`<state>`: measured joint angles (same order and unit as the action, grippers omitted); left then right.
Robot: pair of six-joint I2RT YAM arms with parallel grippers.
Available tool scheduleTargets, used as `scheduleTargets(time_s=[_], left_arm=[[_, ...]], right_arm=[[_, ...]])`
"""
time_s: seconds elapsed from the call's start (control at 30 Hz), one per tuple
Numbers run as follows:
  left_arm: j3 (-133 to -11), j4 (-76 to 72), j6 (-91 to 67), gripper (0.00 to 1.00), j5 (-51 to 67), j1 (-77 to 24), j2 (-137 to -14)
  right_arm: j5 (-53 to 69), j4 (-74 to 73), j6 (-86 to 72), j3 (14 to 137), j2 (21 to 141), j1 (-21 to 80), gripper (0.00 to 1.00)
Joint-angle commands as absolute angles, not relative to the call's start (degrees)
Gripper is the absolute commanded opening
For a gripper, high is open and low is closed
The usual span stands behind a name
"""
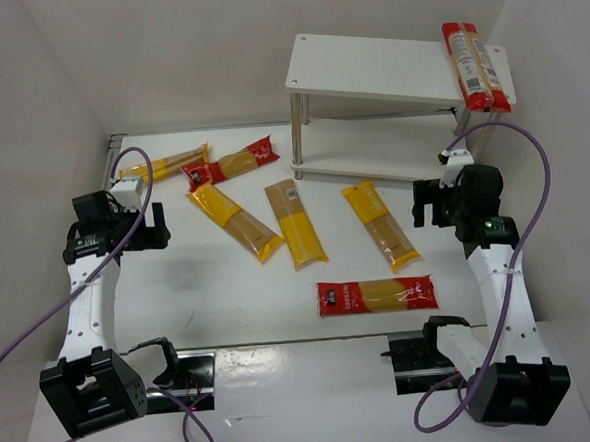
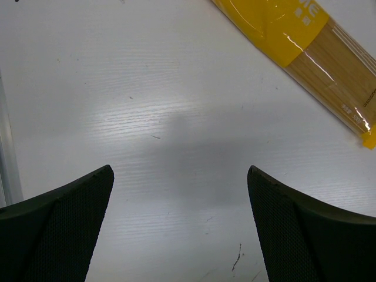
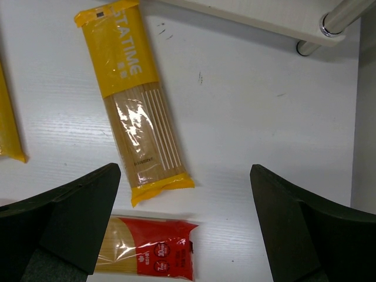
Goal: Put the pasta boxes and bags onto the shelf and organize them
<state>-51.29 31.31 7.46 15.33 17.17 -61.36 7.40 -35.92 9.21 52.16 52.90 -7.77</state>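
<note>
**White table: six packets loose, red on the top board**

White, faintly grained laminate forms the table point(image 1: 209, 296), closed in by plain off-white walls point(image 1: 164, 49). The shelf point(image 1: 366, 66) stands at the far right, two pale boards on silver legs point(image 1: 297, 131).

On the table lie four yellow packets and two red ones, all flat, none touching the shelf.
- The nearest yellow packet point(image 1: 380, 224) lies just in front of the shelf's lower board.
- The second yellow packet point(image 1: 295, 223) and the third yellow packet point(image 1: 233, 220) lie further to the shelf's left.
- The fourth yellow packet point(image 1: 166, 164) is furthest left of the shelf, near the back wall.
- The back red packet point(image 1: 231, 165) lies left of the shelf, close beside the third and fourth yellow ones.
- The front red packet point(image 1: 377, 295) lies crosswise, well in front of the shelf.

Red packaging point(image 1: 476, 65) rests on the shelf's top board at its right end, running front to back — whether it is one packet or two side by side I cannot tell.

The left gripper point(image 2: 179, 223) hangs far to the shelf's left over bare table, its jaws spread wide and empty. The right gripper point(image 3: 185, 223) is just in front of the shelf's right end, also spread wide and holding nothing — the nearest yellow packet and the front red packet lie below it. Purple cables point(image 1: 41, 327) loop from both arms, and the right arm stands between the camera and the shelf's right front corner.
</note>
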Motion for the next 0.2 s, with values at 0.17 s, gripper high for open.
scheduleTargets(time_s=[0.17], left_arm=[[-52.73,30.32,8.61,1.0,16.88,17.4,-61.35]], right_arm=[[8.26,-32.43,9.4,52.82,54.32,-8.0,1.0]])
